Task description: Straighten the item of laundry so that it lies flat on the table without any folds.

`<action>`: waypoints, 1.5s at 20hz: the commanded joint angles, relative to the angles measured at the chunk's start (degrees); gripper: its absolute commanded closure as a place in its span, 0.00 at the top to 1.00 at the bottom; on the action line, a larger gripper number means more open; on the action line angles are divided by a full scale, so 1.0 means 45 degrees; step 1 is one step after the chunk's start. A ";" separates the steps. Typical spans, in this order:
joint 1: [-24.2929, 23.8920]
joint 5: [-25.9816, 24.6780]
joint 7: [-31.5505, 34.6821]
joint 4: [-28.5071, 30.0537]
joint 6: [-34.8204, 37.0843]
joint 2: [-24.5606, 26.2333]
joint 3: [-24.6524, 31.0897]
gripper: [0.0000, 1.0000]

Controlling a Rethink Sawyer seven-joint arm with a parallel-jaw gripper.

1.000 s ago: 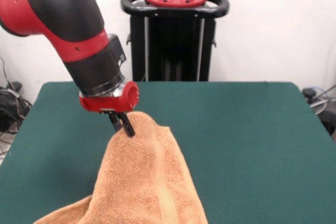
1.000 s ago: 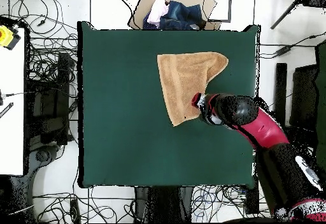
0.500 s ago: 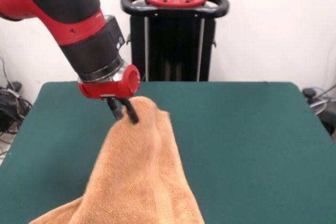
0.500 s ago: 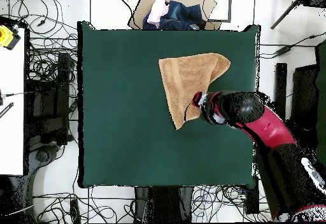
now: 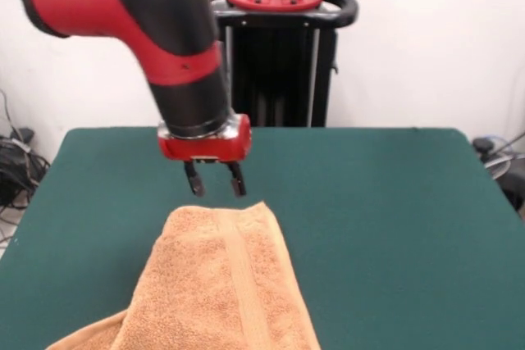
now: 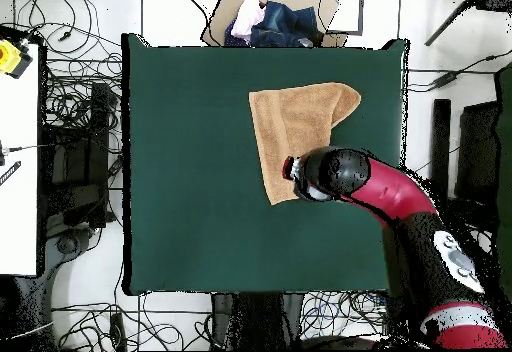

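The orange-tan towel (image 5: 220, 284) lies on the green table (image 5: 394, 227), its far edge folded with a woven band running down its middle; a corner sticks out at the lower left. From overhead the towel (image 6: 290, 123) sits in the upper right part of the table (image 6: 190, 168), one side doubled over. My gripper (image 5: 215, 179) hovers open just above and behind the towel's far edge, holding nothing. In the overhead view the arm's end (image 6: 320, 173) covers the towel's lower corner.
A box of other clothes (image 6: 268, 20) sits beyond the table's top edge in the overhead view. Cables litter the floor around the table. A white bench (image 6: 18, 158) stands at the left.
The gripper has let go of the towel's edge, opened, and risen while swinging toward the table's middle. The towel's lifted peak has dropped flat onto the table.
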 commanded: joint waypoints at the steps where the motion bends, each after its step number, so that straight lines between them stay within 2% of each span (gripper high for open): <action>1: 0.1199 -0.1399 0.1580 -0.0956 0.0333 0.0855 -0.1405 1.00; 10: 0.1661 -0.1389 0.1859 -0.1824 0.1346 0.0914 -0.2014 1.00; 18: 0.2099 -0.0966 0.3013 -0.2152 -0.0076 0.1372 -0.2585 1.00; 25: 0.2635 -0.0997 0.3614 -0.2427 -0.2047 0.2634 -0.3081 1.00; 27: 0.2748 -0.0858 0.3410 -0.2606 -0.1607 0.2759 -0.3172 1.00; 30: 0.3262 -0.0818 0.2752 -0.3593 0.1387 0.2966 -0.3693 1.00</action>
